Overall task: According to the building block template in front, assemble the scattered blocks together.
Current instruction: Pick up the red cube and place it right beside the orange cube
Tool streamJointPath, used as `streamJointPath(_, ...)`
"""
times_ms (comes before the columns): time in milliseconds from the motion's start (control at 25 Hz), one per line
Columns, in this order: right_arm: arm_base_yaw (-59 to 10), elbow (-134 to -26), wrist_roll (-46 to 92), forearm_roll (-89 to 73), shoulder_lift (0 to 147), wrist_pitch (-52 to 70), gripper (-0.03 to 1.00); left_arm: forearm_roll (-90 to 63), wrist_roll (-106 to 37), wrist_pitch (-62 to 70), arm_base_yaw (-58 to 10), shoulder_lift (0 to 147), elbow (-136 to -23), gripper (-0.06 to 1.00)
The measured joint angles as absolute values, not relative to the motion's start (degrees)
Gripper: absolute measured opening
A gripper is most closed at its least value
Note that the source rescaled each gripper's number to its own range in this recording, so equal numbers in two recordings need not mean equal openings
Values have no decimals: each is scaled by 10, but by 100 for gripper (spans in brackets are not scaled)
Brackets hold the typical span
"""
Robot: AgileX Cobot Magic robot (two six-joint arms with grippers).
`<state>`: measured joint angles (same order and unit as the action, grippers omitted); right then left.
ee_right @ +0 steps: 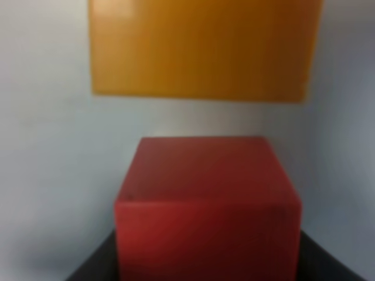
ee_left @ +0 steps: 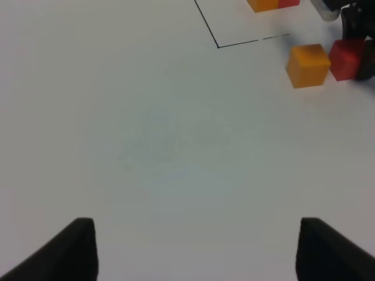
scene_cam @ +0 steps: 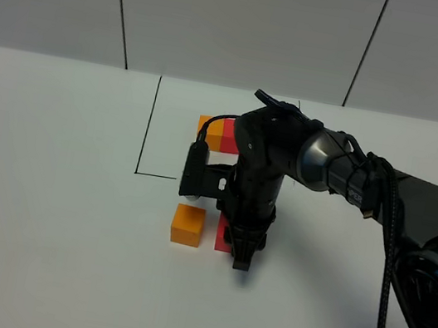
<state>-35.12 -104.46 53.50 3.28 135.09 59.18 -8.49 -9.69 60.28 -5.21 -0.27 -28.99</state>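
On the white table [scene_cam: 43,210], just in front of the thin black outline [scene_cam: 148,127] drawn on it, the right gripper [scene_cam: 243,252] is reaching down from across the middle. It is clamping a small, plain matte red cube [scene_cam: 222,237] between its dark fingers, and the right wrist view is showing both fingers against the cube's sides. Just to the left, a matching small matte orange cube [scene_cam: 188,225] is sitting flat on the table. It is near the red one but not touching it, with a strip of bare table showing between their facing sides. Farther back, inside the outline, the template [scene_cam: 218,134], a smaller-looking pair of joined cubes, is lying with orange on the left and red on the right. The loose cubes are already matching that order, so what is remaining, by the look of it, is closing the gap and letting go. Both loose cubes are looking clean-edged, square to each other and equal in size. The left gripper [ee_left: 196,225] is hanging well off to the side, with its fingers spread wide and nothing between them.
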Motion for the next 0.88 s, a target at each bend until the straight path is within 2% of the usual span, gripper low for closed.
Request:
streamJointPath(240, -351, -1088, 535, 14, 1373, 617, 15, -85, -97, 603, -52, -3, -290, 59)
streamJointPath(880, -353, -1091, 540, -10, 1375, 618, 15, -85, -97, 603, -52, -3, -290, 60)
